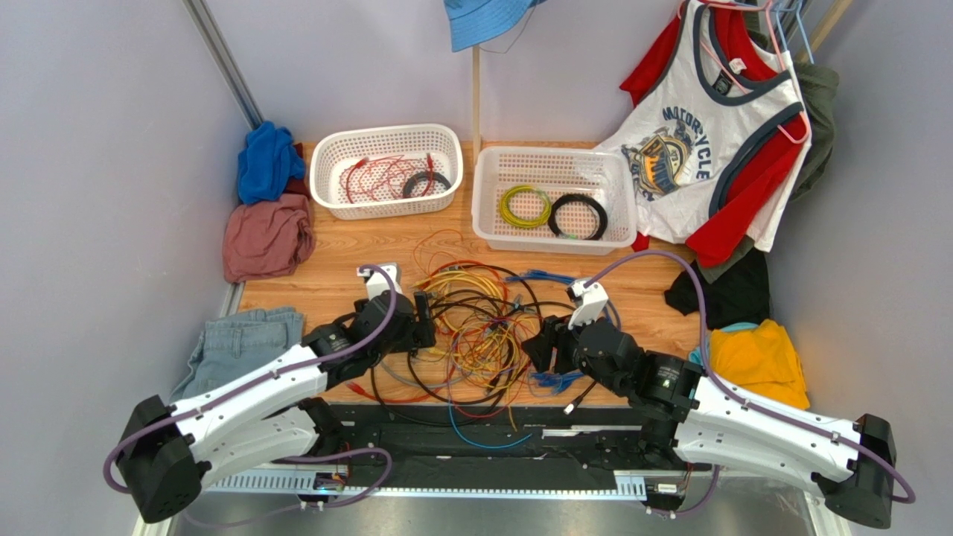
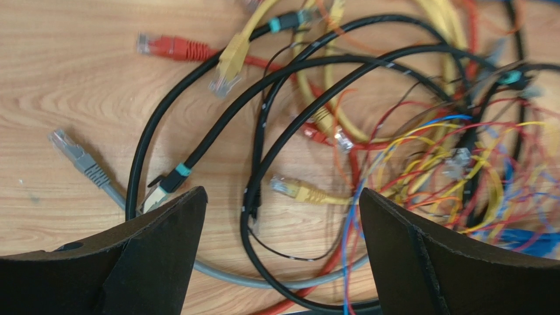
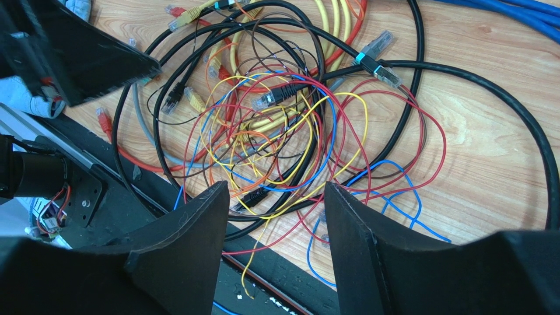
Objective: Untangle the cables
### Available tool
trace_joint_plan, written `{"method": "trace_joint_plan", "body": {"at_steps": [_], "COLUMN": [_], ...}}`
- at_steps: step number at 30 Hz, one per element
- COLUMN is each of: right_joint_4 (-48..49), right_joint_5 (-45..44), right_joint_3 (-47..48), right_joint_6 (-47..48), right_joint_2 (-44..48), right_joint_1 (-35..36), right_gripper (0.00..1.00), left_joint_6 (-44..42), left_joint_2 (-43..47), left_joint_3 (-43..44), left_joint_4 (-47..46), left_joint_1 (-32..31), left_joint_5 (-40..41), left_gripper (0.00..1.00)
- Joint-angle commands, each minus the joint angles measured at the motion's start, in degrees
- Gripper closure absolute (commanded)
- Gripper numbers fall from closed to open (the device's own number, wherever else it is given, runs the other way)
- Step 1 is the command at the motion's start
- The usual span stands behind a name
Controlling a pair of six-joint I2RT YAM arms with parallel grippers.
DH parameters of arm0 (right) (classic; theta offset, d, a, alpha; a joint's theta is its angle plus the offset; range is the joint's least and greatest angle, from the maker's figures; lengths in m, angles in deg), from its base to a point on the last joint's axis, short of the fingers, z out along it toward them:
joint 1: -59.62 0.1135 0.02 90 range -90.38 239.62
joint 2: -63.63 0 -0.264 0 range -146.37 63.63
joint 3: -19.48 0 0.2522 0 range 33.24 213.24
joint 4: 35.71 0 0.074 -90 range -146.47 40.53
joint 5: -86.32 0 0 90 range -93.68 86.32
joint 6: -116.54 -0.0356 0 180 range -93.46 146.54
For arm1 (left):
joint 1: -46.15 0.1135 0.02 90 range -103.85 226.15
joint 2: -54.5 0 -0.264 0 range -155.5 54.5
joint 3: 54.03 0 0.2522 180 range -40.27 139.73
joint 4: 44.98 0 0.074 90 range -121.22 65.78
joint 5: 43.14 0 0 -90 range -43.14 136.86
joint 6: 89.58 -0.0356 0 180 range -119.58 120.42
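Observation:
The cables (image 1: 481,329) lie in a loose tangle of black, red, orange, yellow and blue cords in the middle of the wooden table, between my two arms. My left gripper (image 1: 425,318) is at the tangle's left edge and stands wide open. In the left wrist view, the left gripper (image 2: 282,191) hovers over a black cable (image 2: 315,65), a grey cable (image 2: 85,164) and a yellow plug (image 2: 292,190), gripping nothing. My right gripper (image 1: 537,346) is at the tangle's right edge. In the right wrist view, the right gripper (image 3: 276,186) is open above thin red, yellow and blue cables (image 3: 282,131), holding none.
Two white baskets stand at the back: the left basket (image 1: 386,132) holds red cords and a black coil, the right basket (image 1: 548,153) a yellow-green and a black coil. Clothes lie at the left (image 1: 266,237) and right (image 1: 761,360). A black rail (image 1: 481,430) runs along the front edge.

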Motion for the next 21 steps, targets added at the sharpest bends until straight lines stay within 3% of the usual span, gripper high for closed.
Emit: {"method": "trace_joint_plan", "body": {"at_steps": [1,6,10,14,18,21], "right_joint_4": [0.37,1.06,5.02,5.73,5.56,2.57], "right_joint_5": [-0.07,0.54,2.73,0.28,-2.18,-8.76], "right_joint_3": [0.82,0.30,1.08,5.12,8.11,8.91], "right_joint_6": [-1.54,-0.93,1.09,1.71,1.80,-0.91], "right_joint_2": [0.50,-0.28,-6.77,-18.01,-23.31,-23.32], "right_joint_1": [-0.05,-0.05,-0.05,-0.14,-0.58,-2.93], "right_gripper": [0.41,0.41,0.34,0.29,0.28,0.29], "left_joint_6": [1.58,1.23,1.23,0.96,1.31,2.63], "left_joint_2": [-4.06,-9.33,-8.38,-5.57,-0.91,4.18], "left_joint_3": [-1.27,-0.48,-0.39,-0.31,-0.92,-3.11], "left_joint_4": [-4.71,-9.36,-10.87,-8.42,-4.90,-3.75], "left_joint_1": [-0.06,-0.06,-0.50,-0.50,-0.50,-0.50], "left_joint_5": [-0.75,-4.78,-5.32,-5.49,-5.76,-6.02], "left_gripper": [0.06,0.10,0.10,0.09,0.09,0.09]}}
